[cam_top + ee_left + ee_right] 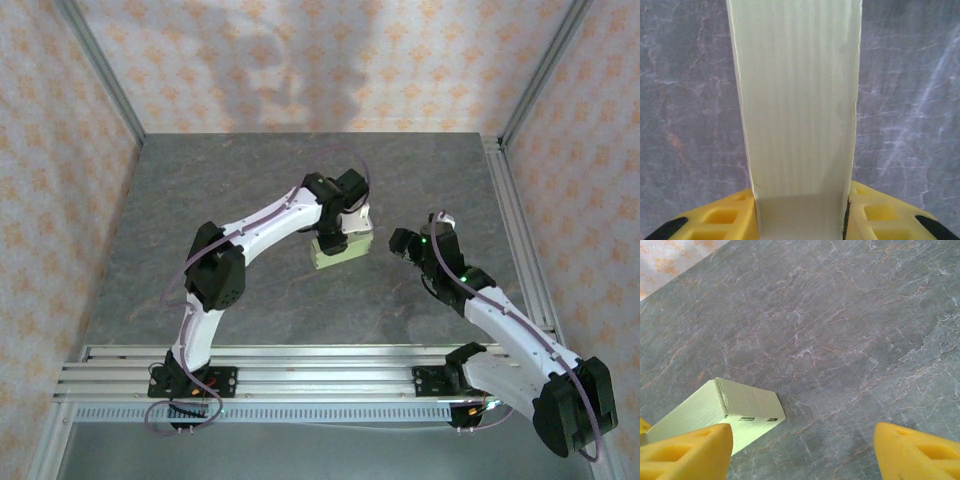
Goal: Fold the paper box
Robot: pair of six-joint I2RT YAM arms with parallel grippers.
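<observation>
grey stone-patterned table (250, 190) fills the top view, walled on three sides by pale paper with an orange pattern (300, 60), with a metal rail (300, 365) across the near edge. the paper box (338, 252), a small pale yellow-green block, is held up over the middle of the table, a little right of centre. the left gripper (345, 232) points down right over the box, with the arm arching in from the left. the right gripper (405, 243) hangs just right of the box and apart from it.

pale green card runs up the middle of the left wrist view: the paper box (797, 100), seen along its length and faintly ribbed. it sits between the two yellow fingers (720, 220) of the left gripper (800, 220). each finger is flush against one long side of the box, so the gripper is pinching the box. grey table (685, 100) shows on both sides.

in the right wrist view the paper box (740, 405) is held up off the table (840, 315) at lower left. it is folded into a closed flat block, and two small slots show on its near end. the right gripper (804, 440) has its yellow fingers (690, 452) spread wide with nothing between them. the left finger partly overlaps the box in this view, and i cannot tell whether it touches. a strip of the patterned wall (665, 255) shows at top left.
</observation>
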